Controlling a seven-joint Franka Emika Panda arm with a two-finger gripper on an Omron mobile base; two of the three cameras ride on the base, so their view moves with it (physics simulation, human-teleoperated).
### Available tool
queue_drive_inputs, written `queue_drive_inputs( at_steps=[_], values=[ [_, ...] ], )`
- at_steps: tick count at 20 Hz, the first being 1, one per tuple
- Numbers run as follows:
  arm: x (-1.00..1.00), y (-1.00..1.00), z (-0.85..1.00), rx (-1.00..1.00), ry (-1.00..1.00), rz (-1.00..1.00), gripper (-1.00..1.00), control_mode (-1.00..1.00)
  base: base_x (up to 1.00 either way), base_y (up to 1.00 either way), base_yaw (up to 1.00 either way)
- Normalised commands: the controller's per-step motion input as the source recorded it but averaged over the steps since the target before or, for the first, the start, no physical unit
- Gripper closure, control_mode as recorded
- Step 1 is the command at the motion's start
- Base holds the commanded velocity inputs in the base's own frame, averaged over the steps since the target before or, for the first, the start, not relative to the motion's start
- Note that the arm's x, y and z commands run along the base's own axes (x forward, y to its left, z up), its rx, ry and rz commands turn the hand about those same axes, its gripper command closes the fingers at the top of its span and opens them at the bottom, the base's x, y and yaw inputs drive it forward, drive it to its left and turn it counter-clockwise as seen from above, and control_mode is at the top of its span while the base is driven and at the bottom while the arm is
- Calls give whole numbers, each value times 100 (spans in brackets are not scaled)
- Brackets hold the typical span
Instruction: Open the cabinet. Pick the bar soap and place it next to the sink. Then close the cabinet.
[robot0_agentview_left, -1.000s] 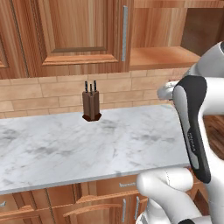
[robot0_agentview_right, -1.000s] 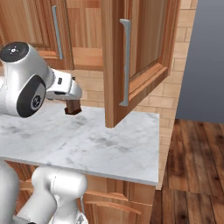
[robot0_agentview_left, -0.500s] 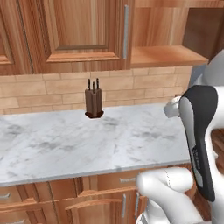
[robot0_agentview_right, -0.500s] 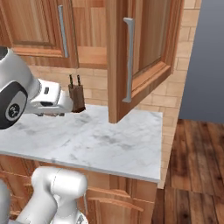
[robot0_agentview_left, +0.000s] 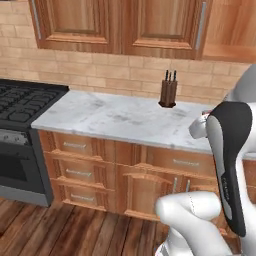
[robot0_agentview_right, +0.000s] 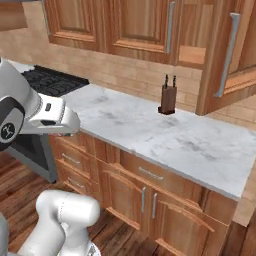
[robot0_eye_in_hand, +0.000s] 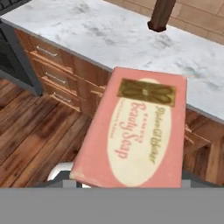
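Note:
The bar soap (robot0_eye_in_hand: 138, 131), a pink-red packet with a cream oval label, lies close before the hand camera, over the edge of the marble counter (robot0_eye_in_hand: 131, 39). My gripper (robot0_agentview_right: 67, 127) hangs in front of the counter, left of the knife block; its fingertips are hidden behind the soap, which it holds. The cabinet stands open: its door (robot0_agentview_right: 230, 55) swings out at the upper right, and its bare shelf (robot0_agentview_left: 227, 50) shows beside the closed doors. The sink is out of view.
A dark knife block (robot0_agentview_left: 169, 92) (robot0_agentview_right: 167, 97) stands at the back of the counter (robot0_agentview_left: 115, 117). A black stove (robot0_agentview_left: 22, 102) (robot0_agentview_right: 52, 80) adjoins the counter's left end. Low drawer fronts (robot0_agentview_left: 80, 160) sit below, above wooden floor (robot0_eye_in_hand: 35, 135).
The whole scene has slid right as the base turned left. The stove has come into view. The soap stays in the gripper.

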Motion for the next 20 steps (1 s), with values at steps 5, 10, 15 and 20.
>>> queue_drive_inputs(
  at_steps=[5, 10, 15, 20],
  values=[
    [0, 0, 0, 0, 0, 0, 100, 100, -49, 42, 83],
    [0, 0, 0, 0, 0, 0, 100, 100, -9, 19, 82],
    [0, 0, 0, 0, 0, 0, 100, 100, 4, 8, 74],
    [0, 0, 0, 0, 0, 0, 100, 100, 29, 0, 68]
  ],
)
